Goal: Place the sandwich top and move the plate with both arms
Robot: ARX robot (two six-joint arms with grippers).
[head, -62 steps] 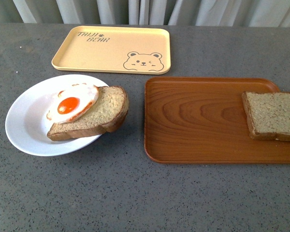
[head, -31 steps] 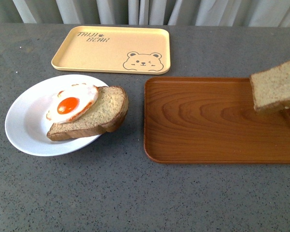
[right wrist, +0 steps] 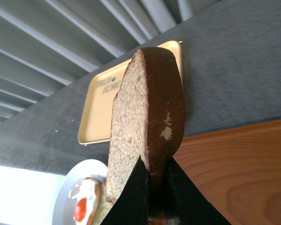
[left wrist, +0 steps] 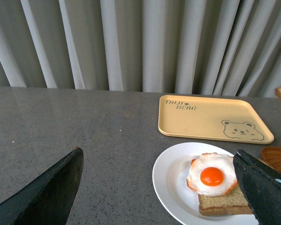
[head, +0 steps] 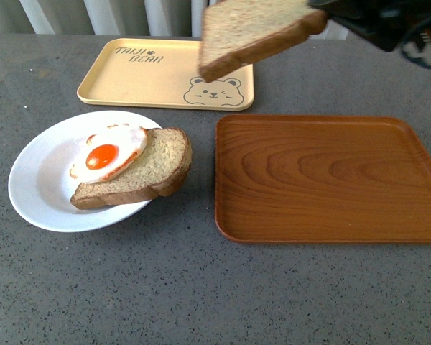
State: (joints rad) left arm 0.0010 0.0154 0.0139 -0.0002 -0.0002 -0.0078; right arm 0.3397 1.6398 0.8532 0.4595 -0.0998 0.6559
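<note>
My right gripper (head: 323, 11) is shut on the sandwich top (head: 251, 32), a speckled brown slice, and holds it high in the air over the far side of the table, above the yellow tray. In the right wrist view the slice (right wrist: 147, 112) stands edge-on between my black fingers (right wrist: 131, 197). The white plate (head: 36, 194) sits at the left with a dome-edged bread slice (head: 154, 169) and a fried egg (head: 108, 152) on it. My left gripper (left wrist: 159, 187) is open, its fingers wide apart above the table near the plate (left wrist: 171, 180).
A brown wood-grain tray (head: 323, 176) lies at the right, with nothing on it. A pale yellow bear tray (head: 151, 72) lies at the back, before grey curtains. The grey table runs to the front edge.
The sandwich top has been lifted off the wooden tray's right end and carried up and to the left, now above the yellow tray. The plate has not moved.
</note>
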